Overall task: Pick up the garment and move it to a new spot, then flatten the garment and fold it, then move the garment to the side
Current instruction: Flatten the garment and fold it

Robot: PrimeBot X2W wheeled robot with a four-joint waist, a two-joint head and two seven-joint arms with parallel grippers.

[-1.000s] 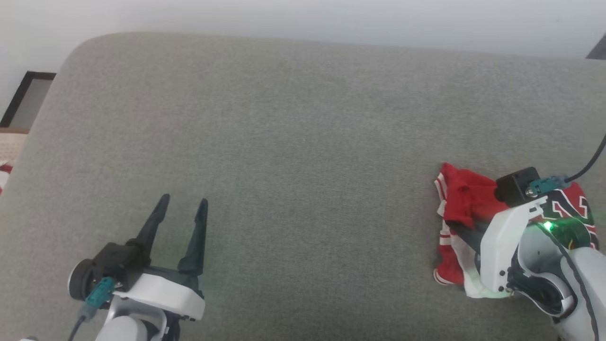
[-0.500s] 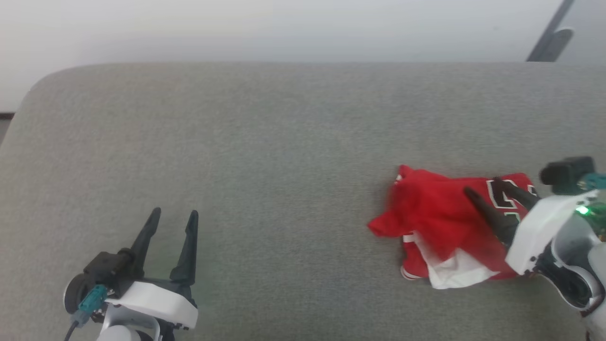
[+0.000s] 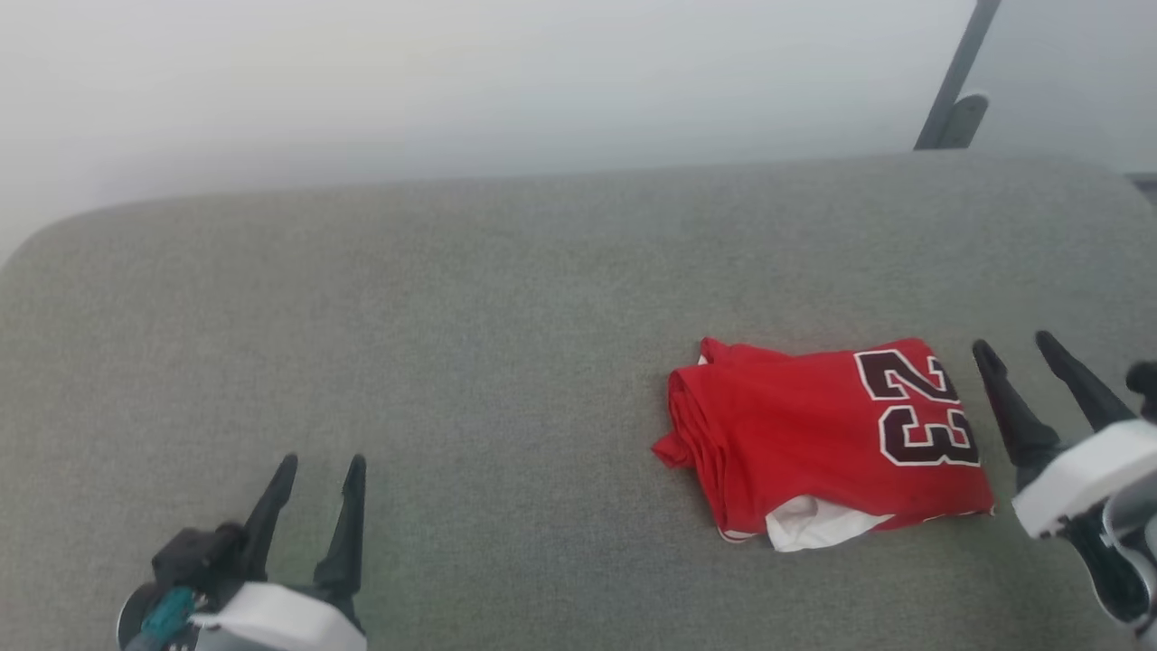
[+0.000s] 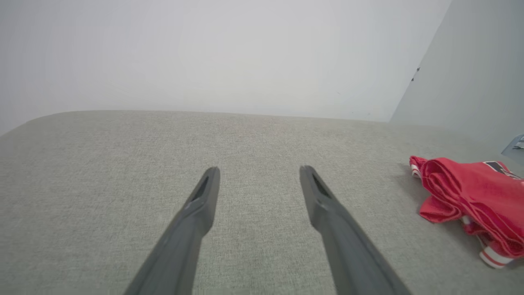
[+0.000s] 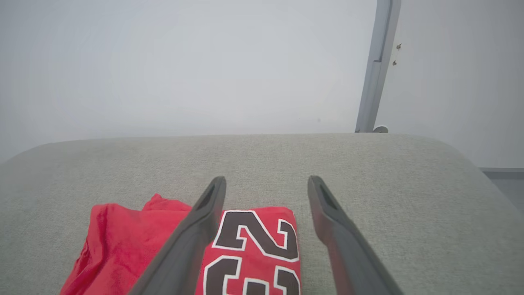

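The garment is seen lying folded on a grey fabric surface, on the right half of the head view and nearer the front edge than the back. Its red top layer is turned up, and a dark "23" outlined in white is shown at the end nearest the right arm. Stacked folds are bunched along the opposite end, and a bit of white cloth is left sticking out from under the near edge. In the left wrist view the garment is found at the far right, with striped trim showing at its lower corner.

The right jaws are spread wide and are placed just beside the numbered end of the garment; that end is not touched. In the right wrist view the garment is seen below and partly behind the left-hand one of the two dark fingers.

The left jaws are likewise spread wide, low at the left of the head view, well apart from the garment, with bare grey fabric between them.

A pale wall is seen behind the surface, and a grey post is stood against it at the right.
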